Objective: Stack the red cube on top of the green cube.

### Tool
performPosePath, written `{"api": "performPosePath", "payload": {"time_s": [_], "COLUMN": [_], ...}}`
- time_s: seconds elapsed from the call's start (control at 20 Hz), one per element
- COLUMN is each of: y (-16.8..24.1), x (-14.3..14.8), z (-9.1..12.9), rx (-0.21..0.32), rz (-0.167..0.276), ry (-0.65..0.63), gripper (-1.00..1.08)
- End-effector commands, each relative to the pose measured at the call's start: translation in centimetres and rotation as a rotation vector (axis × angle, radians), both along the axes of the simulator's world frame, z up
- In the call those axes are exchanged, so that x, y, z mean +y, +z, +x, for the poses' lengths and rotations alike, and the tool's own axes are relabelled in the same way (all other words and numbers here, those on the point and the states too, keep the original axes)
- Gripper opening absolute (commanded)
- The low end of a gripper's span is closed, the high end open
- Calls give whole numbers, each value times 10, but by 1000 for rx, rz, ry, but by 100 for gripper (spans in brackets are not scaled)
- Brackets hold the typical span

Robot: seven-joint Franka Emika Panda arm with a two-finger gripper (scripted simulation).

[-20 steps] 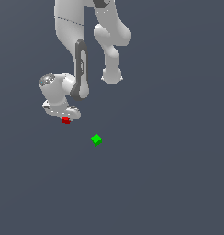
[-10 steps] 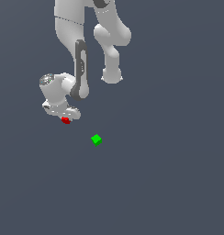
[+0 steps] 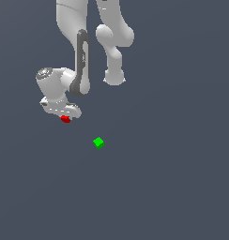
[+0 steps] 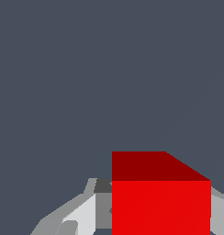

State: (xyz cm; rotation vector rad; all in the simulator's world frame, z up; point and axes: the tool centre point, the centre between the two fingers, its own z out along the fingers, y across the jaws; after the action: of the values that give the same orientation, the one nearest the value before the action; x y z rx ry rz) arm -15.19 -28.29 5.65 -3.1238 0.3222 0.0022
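The red cube (image 3: 65, 119) is held just off the grey floor at the exterior view's left, half covered by the white hand. My gripper (image 3: 64, 116) is down over it. In the wrist view the red cube (image 4: 160, 202) fills the space between the fingers (image 4: 86, 215). The grey pads press against its two sides, so the gripper (image 4: 160, 220) is shut on it. The green cube (image 3: 98, 142) sits alone on the floor, a short way toward the exterior view's right and nearer the camera than the red one. It does not show in the wrist view.
The white arm (image 3: 81, 56) and its base links (image 3: 114, 42) rise behind the cubes at the top of the exterior view. The floor is a flat dark grey surface (image 3: 172, 178) with nothing else on it.
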Motion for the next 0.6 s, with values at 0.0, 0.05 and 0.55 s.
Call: {"api": "performPosePath", "payload": {"time_s": [0.0, 0.05, 0.55], "y": [18, 24, 63], "x": [0, 0, -1], "z": [0, 0, 1], "rx": [-1, -1, -1], "rz": [-1, -1, -1], "ry": [0, 0, 0], "gripper": [-100, -100, -100]}}
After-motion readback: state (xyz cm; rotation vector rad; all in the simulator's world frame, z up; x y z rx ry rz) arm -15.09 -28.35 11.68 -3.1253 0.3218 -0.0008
